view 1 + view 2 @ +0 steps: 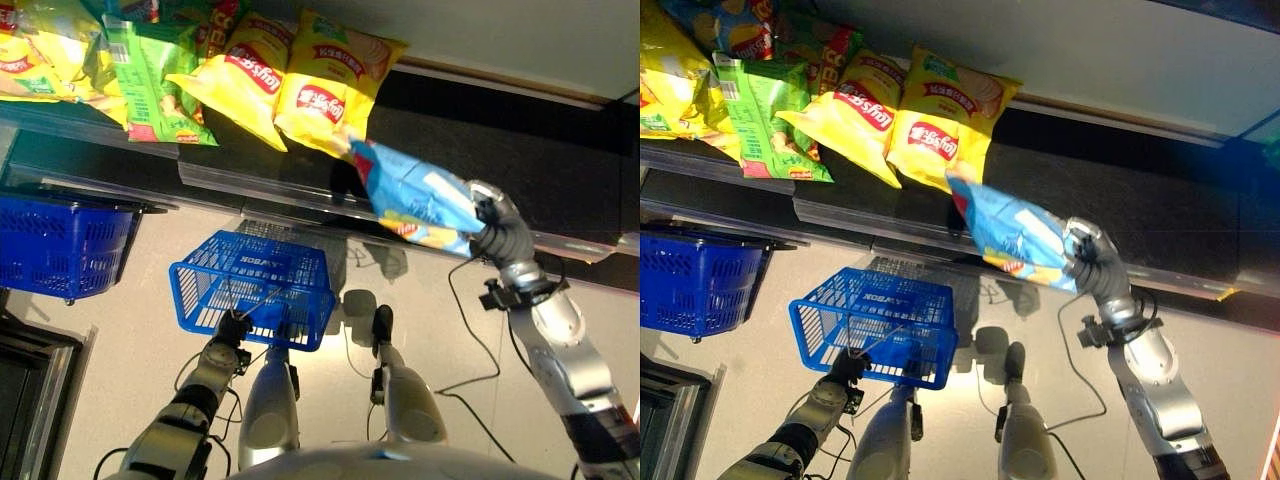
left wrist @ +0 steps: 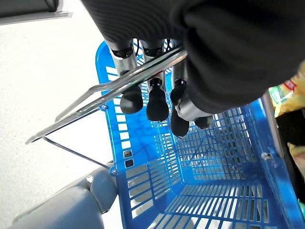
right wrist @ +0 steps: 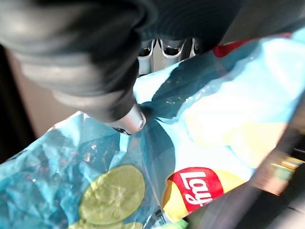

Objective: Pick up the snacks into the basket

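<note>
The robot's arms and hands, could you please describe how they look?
Both arms are smooth silver-grey shells with dark joints near the wrists. The right hand and the left hand each wear a dark ribbed cover over the back and wrist. In the left wrist view, the silver fingers end in rounded dark tips.

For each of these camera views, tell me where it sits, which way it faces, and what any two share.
Left eye view: on the head, looking down at the shelf, blue chip bag and both arms.
Right eye view: beside it, same scene.
Left wrist view: along the left hand, curled round the basket handle.
Right wrist view: along the right hand pinching the bag.
Shared: eye and left wrist views show the basket.
</note>
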{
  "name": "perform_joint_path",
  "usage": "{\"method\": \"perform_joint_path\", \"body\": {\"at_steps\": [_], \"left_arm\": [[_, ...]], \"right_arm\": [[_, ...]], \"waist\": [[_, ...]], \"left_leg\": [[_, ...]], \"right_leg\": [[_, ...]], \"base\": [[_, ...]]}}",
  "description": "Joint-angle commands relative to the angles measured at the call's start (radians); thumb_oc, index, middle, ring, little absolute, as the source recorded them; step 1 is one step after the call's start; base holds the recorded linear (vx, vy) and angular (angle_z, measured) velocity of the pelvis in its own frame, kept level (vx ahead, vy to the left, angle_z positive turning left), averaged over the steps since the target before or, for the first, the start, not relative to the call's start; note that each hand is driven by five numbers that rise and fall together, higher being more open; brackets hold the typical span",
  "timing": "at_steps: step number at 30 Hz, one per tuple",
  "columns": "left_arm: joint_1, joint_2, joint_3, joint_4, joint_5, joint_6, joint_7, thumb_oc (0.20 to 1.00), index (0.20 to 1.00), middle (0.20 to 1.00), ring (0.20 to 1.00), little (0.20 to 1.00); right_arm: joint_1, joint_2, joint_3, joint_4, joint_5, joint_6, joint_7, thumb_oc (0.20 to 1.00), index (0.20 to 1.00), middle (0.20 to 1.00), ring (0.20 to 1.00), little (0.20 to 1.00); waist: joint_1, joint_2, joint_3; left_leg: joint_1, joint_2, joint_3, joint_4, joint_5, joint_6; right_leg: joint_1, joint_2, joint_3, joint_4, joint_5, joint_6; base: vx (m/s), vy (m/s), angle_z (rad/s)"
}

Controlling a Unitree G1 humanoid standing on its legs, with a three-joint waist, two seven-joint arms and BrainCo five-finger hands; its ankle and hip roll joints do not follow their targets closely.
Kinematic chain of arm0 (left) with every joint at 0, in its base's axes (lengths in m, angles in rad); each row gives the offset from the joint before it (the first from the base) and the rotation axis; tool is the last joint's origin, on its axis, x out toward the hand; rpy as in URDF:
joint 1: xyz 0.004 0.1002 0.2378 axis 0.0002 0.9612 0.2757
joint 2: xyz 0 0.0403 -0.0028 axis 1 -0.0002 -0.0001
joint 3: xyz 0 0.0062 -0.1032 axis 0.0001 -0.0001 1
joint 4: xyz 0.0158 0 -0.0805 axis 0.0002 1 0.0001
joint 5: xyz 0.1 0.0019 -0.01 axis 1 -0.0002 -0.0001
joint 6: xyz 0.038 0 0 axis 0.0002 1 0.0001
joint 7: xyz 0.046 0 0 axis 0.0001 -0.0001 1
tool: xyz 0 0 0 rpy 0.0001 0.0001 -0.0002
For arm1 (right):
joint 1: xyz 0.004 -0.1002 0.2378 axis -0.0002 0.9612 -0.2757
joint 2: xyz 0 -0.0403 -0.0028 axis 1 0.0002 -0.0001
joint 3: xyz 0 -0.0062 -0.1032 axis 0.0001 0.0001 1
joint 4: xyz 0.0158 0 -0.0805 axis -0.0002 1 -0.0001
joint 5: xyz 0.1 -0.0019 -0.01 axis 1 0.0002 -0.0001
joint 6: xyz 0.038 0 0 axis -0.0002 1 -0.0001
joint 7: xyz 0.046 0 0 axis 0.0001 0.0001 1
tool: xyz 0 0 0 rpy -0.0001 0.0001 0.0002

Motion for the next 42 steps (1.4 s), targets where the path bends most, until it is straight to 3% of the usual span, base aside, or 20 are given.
{"method": "perform_joint_path", "body": {"at_steps": [1, 8, 13, 14, 15, 19, 20, 23, 32, 40, 42], "left_arm": [[0.036, 0.061, 0.042, 0.067, -0.034, -0.008, 0.022, 0.200, 0.200, 0.200, 0.200, 0.200], [0.014, 0.069, 0.094, -0.016, -0.198, -0.048, 0.044, 0.200, 0.200, 0.200, 0.200, 0.200], [-0.044, 0.083, 0.054, -0.123, -0.305, -0.088, 0.026, 0.200, 0.200, 0.200, 0.200, 0.200], [-0.181, 0.095, 0.015, -0.035, -0.287, -0.074, 0.053, 0.200, 0.200, 0.200, 0.200, 0.200], [-0.220, 0.038, -0.029, -0.046, -0.291, -0.085, 0.074, 0.200, 0.200, 0.200, 0.200, 0.200], [-0.202, -0.030, -0.101, -0.126, -0.285, -0.094, 0.096, 0.200, 0.200, 0.200, 0.200, 0.200], [-0.201, -0.059, -0.159, -0.188, -0.292, -0.104, 0.102, 0.200, 0.200, 0.200, 0.200, 0.200], [-0.201, -0.089, -0.222, -0.243, -0.306, -0.110, 0.109, 0.200, 0.200, 0.200, 0.200, 0.200], [-0.250, -0.175, -0.392, -0.306, -0.345, -0.107, 0.121, 0.200, 0.200, 0.200, 0.200, 0.200], [-0.251, -0.210, -0.487, -0.339, -0.347, -0.104, 0.128, 0.200, 0.200, 0.200, 0.200, 0.200], [-0.258, -0.227, -0.544, -0.378, -0.372, -0.111, 0.135, 0.200, 0.200, 0.200, 0.200, 0.200]], "right_arm": [[0.034, -0.029, -0.043, -0.026, 0.007, -0.016, 0.055, 0.200, 0.200, 0.200, 0.200, 0.200], [0.062, -0.100, 0.081, 0.211, -0.086, 0.028, 0.120, 0.200, 0.200, 0.200, 0.200, 0.200], [-0.010, -0.107, 0.174, 0.415, -0.170, 0.045, 0.110, 0.200, 0.200, 0.200, 0.200, 0.200], [-0.045, -0.109, 0.226, 0.461, -0.201, 0.041, 0.106, 0.200, 0.200, 0.200, 0.200, 0.200], [-0.081, -0.109, 0.264, 0.499, -0.274, 0.033, 0.076, 0.200, 0.200, 0.200, 0.200, 0.200], [-0.146, -0.030, 0.299, 0.648, -0.395, 0.043, -0.025, 0.200, 0.200, 0.200, 0.200, 0.200], [-0.206, 0.024, 0.322, 0.717, -0.486, 0.058, -0.092, 0.200, 0.200, 0.200, 0.200, 0.200], [-0.308, 0.102, 0.371, 0.816, -0.571, 0.080, -0.168, 0.200, 0.200, 0.200, 0.200, 0.200], [-0.524, 0.278, 0.505, 0.992, -0.538, 0.096, -0.274, 0.200, 0.200, 0.200, 0.200, 0.200], [-0.614, 0.351, 0.563, 1.068, -0.544, 0.103, -0.328, 0.200, 0.200, 0.200, 0.200, 0.200], [-0.686, 0.403, 0.576, 1.163, -0.532, 0.108, -0.378, 0.200, 0.200, 0.200, 0.200, 0.200]], "waist": [[0.004, -0.039, -0.025], [0.003, -0.041, -0.009], [0.005, -0.041, 0.010], [-0.006, -0.045, 0.010], [-0.012, -0.051, 0.009], [-0.014, -0.055, 0.013], [-0.013, -0.051, 0.020], [-0.005, -0.044, 0.036], [0.010, -0.030, 0.075], [0.022, -0.023, 0.093], [0.037, -0.006, 0.112]], "left_leg": [[0.005, -0.075, -0.027, -0.001, -0.046, 0.053], [0.003, -0.076, -0.027, -0.001, -0.039, 0.048], [-0.002, -0.074, -0.031, -0.001, -0.030, 0.044], [0.003, -0.072, -0.027, -0.001, -0.034, 0.041], [0.001, -0.071, -0.026, -0.001, -0.035, 0.042], [-0.011, -0.071, -0.029, -0.001, -0.029, 0.046], [-0.017, -0.070, -0.032, -0.001, -0.026, 0.049], [-0.019, -0.069, -0.033, -0.001, -0.025, 0.051], [-0.052, -0.068, -0.038, -0.001, -0.009, 0.052], [-0.078, -0.069, -0.041, -0.001, -0.002, 0.052], [-0.091, -0.073, -0.042, -0.001, 0.001, 0.055]], "right_leg": [[-0.059, 0.019, 0.022, 0.032, 0.030, 0.023], [-0.063, 0.018, 0.021, 0.037, 0.029, 0.020], [-0.065, 0.017, 0.014, 0.034, 0.036, 0.021], [-0.063, 0.019, 0.017, 0.035, 0.033, 0.022], [-0.068, 0.019, 0.019, 0.037, 0.034, 0.022], [-0.079, 0.016, 0.018, 0.037, 0.041, 0.022], [-0.084, 0.015, 0.018, 0.037, 0.042, 0.022], [-0.087, 0.015, 0.019, 0.039, 0.043, 0.021], [-0.124, 0.016, 0.012, 0.050, 0.048, 0.017], [-0.149, 0.017, 0.008, 0.053, 0.052, 0.016], [-0.164, 0.016, 0.006, 0.056, 0.054, 0.016]], "base": [[0.00, 0.000, 0.00], [0.00, -0.001, 0.00], [-0.01, -0.002, 0.00], [0.00, 0.000, 0.00], [0.00, 0.000, 0.00], [-0.02, -0.014, 0.00], [0.00, 0.000, 0.00], [-0.02, -0.010, -0.05], [-0.01, -0.004, 0.00], [0.00, -0.004, 0.01], [0.00, 0.000, 0.00]]}}
